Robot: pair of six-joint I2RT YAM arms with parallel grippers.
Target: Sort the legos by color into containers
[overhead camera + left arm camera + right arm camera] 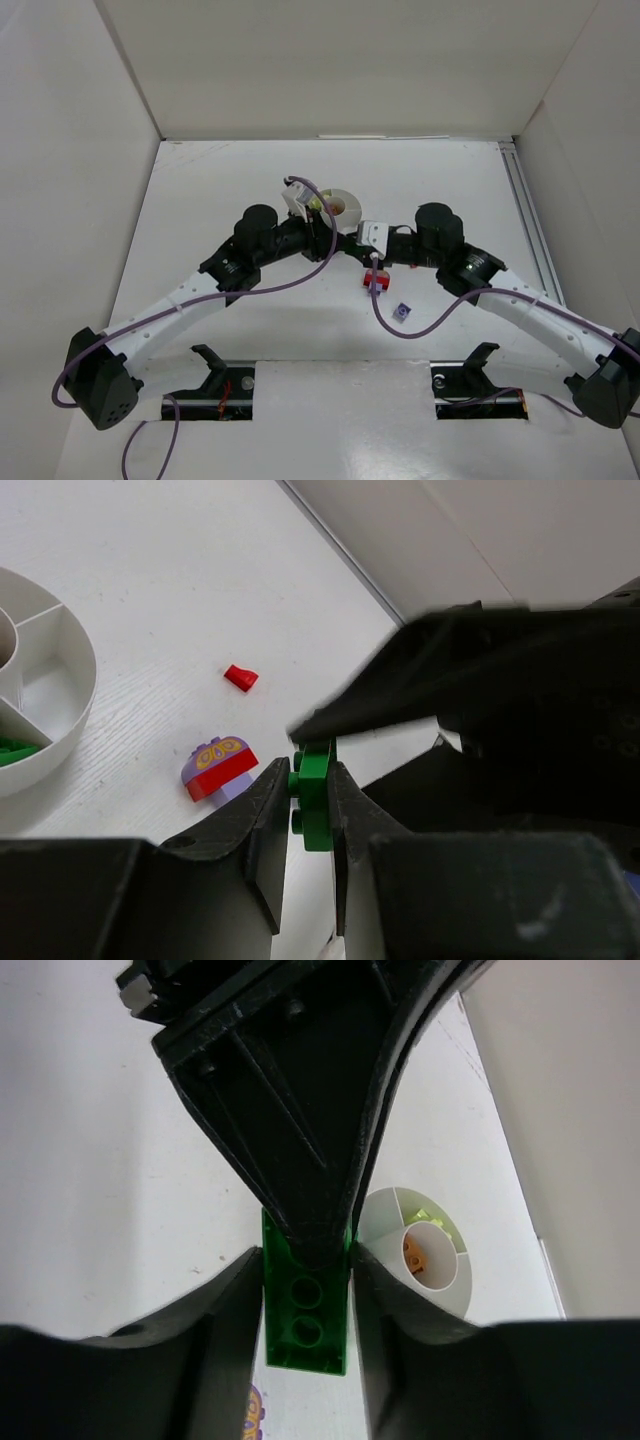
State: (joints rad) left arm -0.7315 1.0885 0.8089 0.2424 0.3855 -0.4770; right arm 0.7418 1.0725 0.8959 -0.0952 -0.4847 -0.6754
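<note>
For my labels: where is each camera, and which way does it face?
Top external: above and behind, facing down at the table; left arm and right arm show.
Left wrist: on its arm, facing past the left gripper to the green brick.
Right wrist: likewise, past the right gripper to that brick.
Shared by both wrists: brick, white dish.

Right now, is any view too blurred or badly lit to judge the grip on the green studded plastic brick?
Left wrist: the green studded plastic brick is sharp and evenly lit, with the foreground blurred black. Right wrist: the brick is sharp but darker, in shade, and the left gripper is a dark silhouette. Top external: soft even light, but the brick is not visible.
</note>
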